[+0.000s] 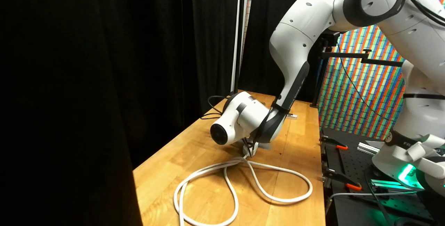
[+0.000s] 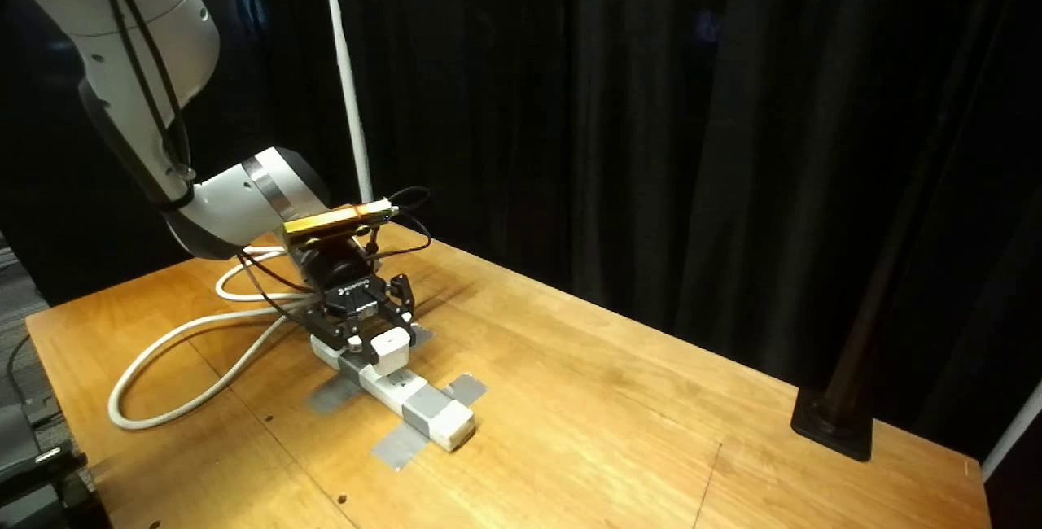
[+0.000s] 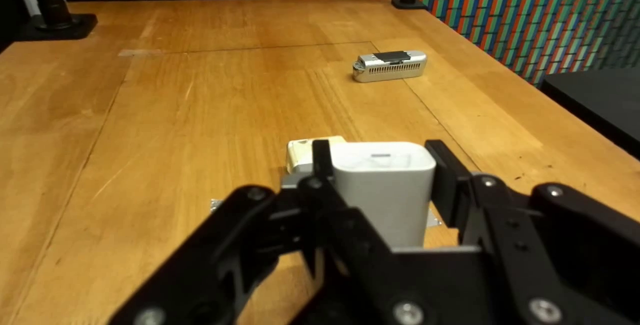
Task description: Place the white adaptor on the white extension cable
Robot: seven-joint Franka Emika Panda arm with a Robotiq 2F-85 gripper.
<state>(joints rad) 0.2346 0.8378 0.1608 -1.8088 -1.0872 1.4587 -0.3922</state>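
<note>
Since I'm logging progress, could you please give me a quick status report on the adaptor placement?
Gripper shut on white adaptor. Adaptor at socket block of white extension cable, contact unclear. Possible snag: grey tape across block.

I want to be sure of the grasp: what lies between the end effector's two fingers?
The white adaptor: it fills the gap between the fingers, as the wrist view shows.

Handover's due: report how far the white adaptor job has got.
Looks done: grasping; the gripper holds the white adaptor.
In hand: placing; it is at the white extension cable's socket block, but whether it is seated can't be told.
Left: likely seating it, if needed, then release, as the gripper is closed on it.
</note>
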